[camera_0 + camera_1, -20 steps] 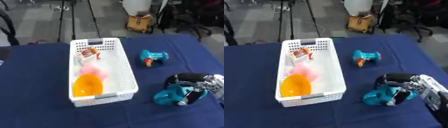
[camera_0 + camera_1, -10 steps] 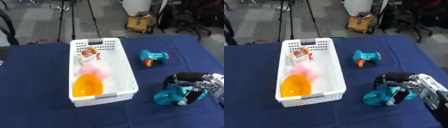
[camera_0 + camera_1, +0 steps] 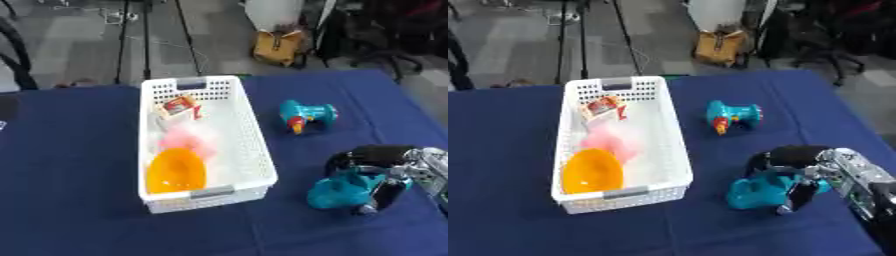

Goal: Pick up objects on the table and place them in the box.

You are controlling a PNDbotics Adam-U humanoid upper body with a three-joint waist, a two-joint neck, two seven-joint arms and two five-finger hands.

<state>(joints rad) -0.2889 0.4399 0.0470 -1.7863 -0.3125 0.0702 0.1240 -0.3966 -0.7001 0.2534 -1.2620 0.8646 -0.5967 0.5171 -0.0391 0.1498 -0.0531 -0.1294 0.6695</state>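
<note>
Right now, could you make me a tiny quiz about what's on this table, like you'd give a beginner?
1. True or false: the orange bowl lies inside the white basket.
2. Which hand is curled round the teal toy? A) left B) right
3. Fill in: a second teal toy with an orange tip lies on the ____ tablecloth.

Key: 1 true; 2 B, the right hand; 3 blue.

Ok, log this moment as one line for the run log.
right hand curled on teal object, on table | second teal toy loose on blue table | white box holds orange, pink, red items | left hand unseen
</note>
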